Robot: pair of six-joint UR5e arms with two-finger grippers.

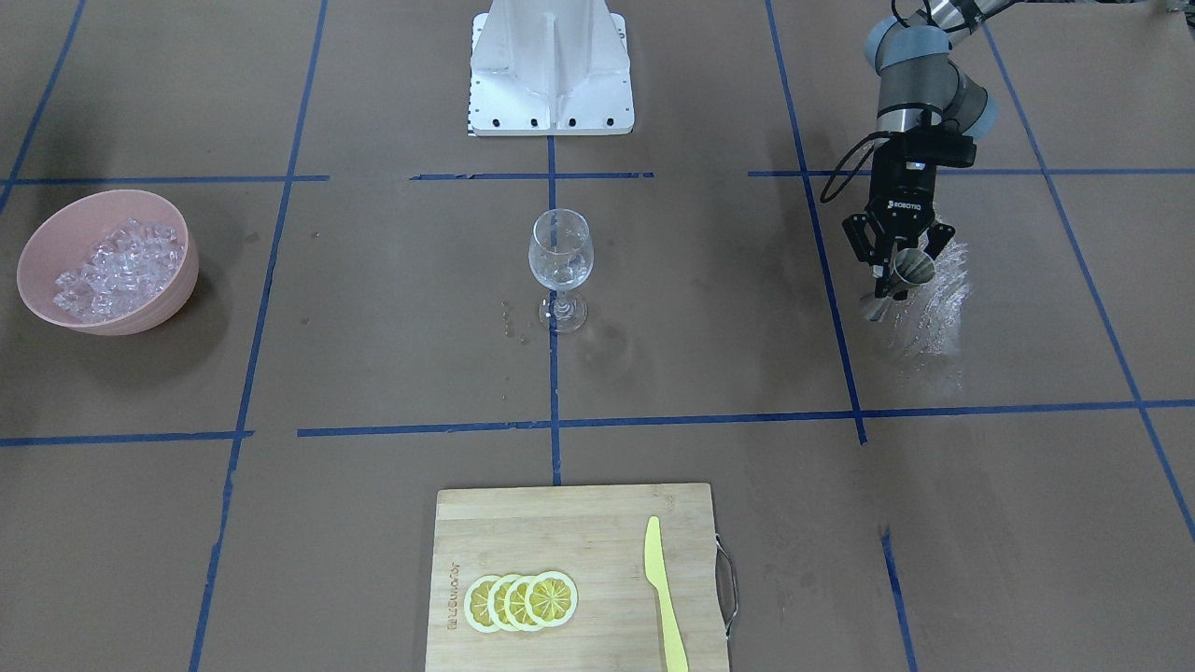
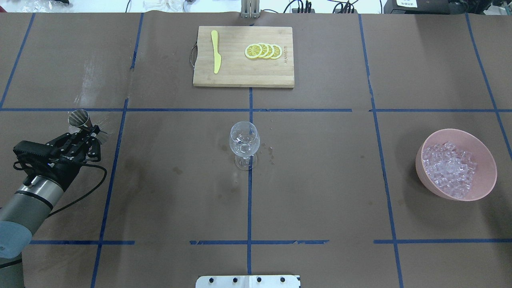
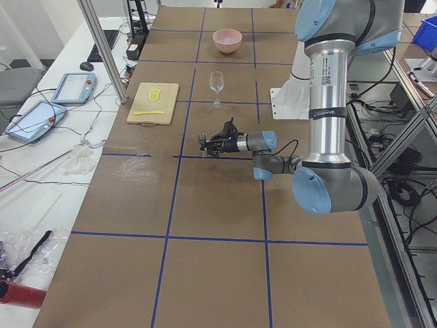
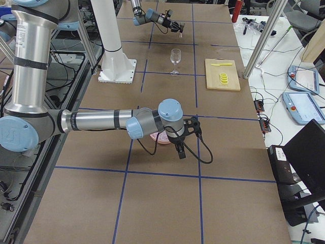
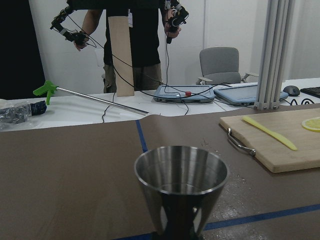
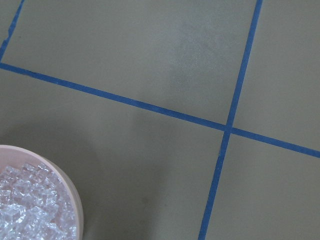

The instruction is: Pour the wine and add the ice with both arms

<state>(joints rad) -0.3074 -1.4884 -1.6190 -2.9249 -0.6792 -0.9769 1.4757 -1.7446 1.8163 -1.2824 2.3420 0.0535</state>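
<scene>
My left gripper (image 1: 898,271) is shut on a steel measuring cup (image 1: 911,269) at the table's left side, far from the glass; the pair also shows in the overhead view (image 2: 90,130). The cup's open mouth (image 5: 181,172) shows in the left wrist view, and I see no liquid in it. The clear stemmed wine glass (image 2: 244,140) stands upright at the table's middle. The ice (image 2: 450,168) fills a pink bowl (image 2: 486,160) at the right. My right gripper (image 4: 181,148) hangs beside that bowl, pointing down; I cannot tell whether it is open or shut. The right wrist view shows mostly the table, with the ice (image 6: 30,210) and bowl rim (image 6: 72,192) in a corner.
A wooden cutting board (image 2: 232,76) at the far side carries lemon slices (image 2: 263,51) and a yellow knife (image 2: 216,57). The white pedestal base (image 1: 551,70) stands at the robot's side. A shiny wet patch (image 1: 938,299) lies under the left gripper. Droplets dot the paper by the glass.
</scene>
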